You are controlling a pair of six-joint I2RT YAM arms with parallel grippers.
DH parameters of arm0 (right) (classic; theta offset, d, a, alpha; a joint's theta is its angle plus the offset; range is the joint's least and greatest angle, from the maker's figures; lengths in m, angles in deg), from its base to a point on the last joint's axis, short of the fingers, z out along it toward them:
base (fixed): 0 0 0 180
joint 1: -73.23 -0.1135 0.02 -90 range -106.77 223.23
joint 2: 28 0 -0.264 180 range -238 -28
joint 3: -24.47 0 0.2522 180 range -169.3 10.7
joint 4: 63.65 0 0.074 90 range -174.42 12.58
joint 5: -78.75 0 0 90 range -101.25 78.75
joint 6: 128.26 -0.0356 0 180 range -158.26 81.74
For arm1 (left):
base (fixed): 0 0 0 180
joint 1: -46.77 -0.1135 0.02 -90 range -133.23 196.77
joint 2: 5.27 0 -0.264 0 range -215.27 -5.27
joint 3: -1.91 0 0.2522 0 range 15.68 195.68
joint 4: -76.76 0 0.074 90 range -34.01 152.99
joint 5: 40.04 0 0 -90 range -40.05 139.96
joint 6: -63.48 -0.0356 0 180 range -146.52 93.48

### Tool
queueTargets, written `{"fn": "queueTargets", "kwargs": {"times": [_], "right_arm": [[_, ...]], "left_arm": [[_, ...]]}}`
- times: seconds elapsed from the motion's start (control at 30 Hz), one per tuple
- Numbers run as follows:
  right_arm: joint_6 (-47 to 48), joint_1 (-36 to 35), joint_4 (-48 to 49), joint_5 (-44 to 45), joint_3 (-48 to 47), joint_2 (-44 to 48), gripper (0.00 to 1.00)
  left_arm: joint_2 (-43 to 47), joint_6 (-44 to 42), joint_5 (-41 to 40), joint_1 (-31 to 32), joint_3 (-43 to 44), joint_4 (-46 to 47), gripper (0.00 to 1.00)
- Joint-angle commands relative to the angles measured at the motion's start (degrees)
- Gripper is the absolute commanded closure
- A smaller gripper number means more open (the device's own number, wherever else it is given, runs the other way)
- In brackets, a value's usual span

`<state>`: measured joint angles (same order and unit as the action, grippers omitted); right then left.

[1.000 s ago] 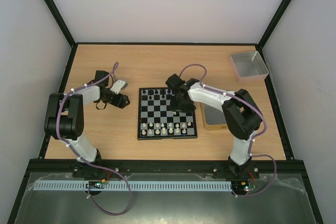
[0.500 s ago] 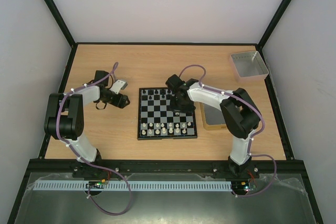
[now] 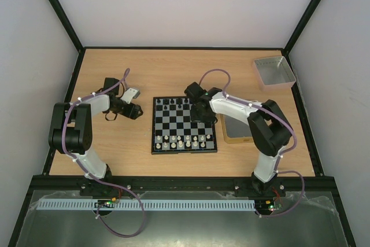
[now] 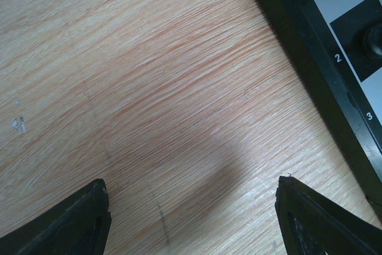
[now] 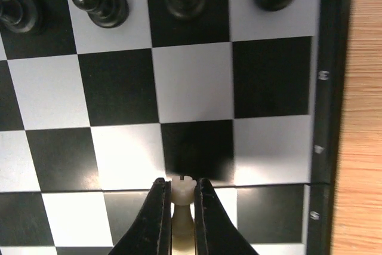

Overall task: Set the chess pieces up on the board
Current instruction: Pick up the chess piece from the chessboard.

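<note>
The white rook (image 5: 183, 190) sits low in the middle of the right wrist frame, pinched tight by the right gripper (image 5: 181, 186) just above the board (image 5: 191, 82). In the top frame that gripper has slid a little to the right since 1 second ago, so the rook is likely heading to its square. I count 1 white rook and 4 black pieces (image 5: 98, 4) along the top. The left gripper (image 4: 191, 207) is spread wide over the wood table (image 4: 149, 88), holding nothing.
</note>
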<state>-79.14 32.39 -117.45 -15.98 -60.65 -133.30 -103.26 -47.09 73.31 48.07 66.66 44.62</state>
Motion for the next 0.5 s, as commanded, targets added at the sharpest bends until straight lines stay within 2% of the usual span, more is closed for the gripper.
{"fn": "queueTargets", "kwargs": {"times": [0.0,0.13,0.23,0.27,0.47], "right_arm": [[1.1,-0.2,0.9,5.7,3.5,6.7,0.98],[0.9,-1.9,3.9,9.1,8.2,12.4,0.98],[-1.0,-4.3,7.3,15.9,13.3,18.5,0.98],[-1.8,-5.1,8.8,18.6,15.6,22.0,0.98],[-6.4,-8.0,21.7,20.7,33.6,38.5,0.98]], "left_arm": [[-4.3,0.6,-2.5,-0.3,-2.8,-7.0,0.24],[-4.4,0.8,-2.9,-0.3,-2.8,-6.8,0.24],[-4.4,1.1,-3.3,-0.3,-2.9,-6.6,0.24],[-4.4,1.2,-3.4,-0.3,-2.9,-6.6,0.24],[-4.5,1.7,-4.4,-0.3,-3.0,-6.2,0.24]]}}
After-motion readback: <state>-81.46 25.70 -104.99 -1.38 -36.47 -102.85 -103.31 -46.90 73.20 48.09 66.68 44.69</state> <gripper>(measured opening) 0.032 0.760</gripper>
